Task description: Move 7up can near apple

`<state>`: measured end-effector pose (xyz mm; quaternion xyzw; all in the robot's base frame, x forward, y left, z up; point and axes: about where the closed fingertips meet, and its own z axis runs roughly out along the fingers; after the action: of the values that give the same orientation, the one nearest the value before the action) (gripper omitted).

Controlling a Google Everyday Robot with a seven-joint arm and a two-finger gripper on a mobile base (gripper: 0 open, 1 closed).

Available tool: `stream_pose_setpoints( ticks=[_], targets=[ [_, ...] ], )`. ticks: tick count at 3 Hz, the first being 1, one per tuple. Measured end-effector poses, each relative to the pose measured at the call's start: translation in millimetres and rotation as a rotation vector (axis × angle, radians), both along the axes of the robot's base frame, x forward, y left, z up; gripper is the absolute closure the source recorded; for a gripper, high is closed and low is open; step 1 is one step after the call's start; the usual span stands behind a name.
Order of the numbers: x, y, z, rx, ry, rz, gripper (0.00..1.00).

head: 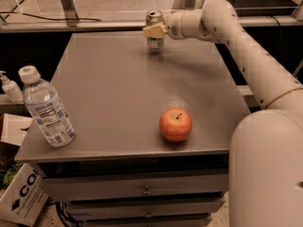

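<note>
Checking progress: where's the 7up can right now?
Camera view: the 7up can is in the gripper at the far edge of the table, right of centre, behind the apple.

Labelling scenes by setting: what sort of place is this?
Probably a robot lab or test area: a drawer cabinet serving as table, a cardboard box on the floor, a cable behind. The claw grips the 7up can at its far edge.

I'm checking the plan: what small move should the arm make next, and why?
Probably carry the silvery aluminium 7up can toward the camera: the gripper grips it at the far edge of the grey table, while the round red apple sits near the front edge.
</note>
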<state>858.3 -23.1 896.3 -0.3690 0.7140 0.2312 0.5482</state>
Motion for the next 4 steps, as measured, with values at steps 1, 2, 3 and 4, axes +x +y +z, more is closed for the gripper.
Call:
stream_pose_setpoints(
  ticks=[1,2,3,4],
  targets=[
    [-68.0,-27.4,32.3,-0.015,-0.046,0.057,1.0],
    [-151.0,-46.9,55.5,-0.033,-0.077,0.104,1.0],
    [-220.3,-64.3,42.7,-0.041,-0.045,0.119,1.0],
    [-285.0,-102.7,0.5,-0.055,0.035,0.104,1.0]
  ],
)
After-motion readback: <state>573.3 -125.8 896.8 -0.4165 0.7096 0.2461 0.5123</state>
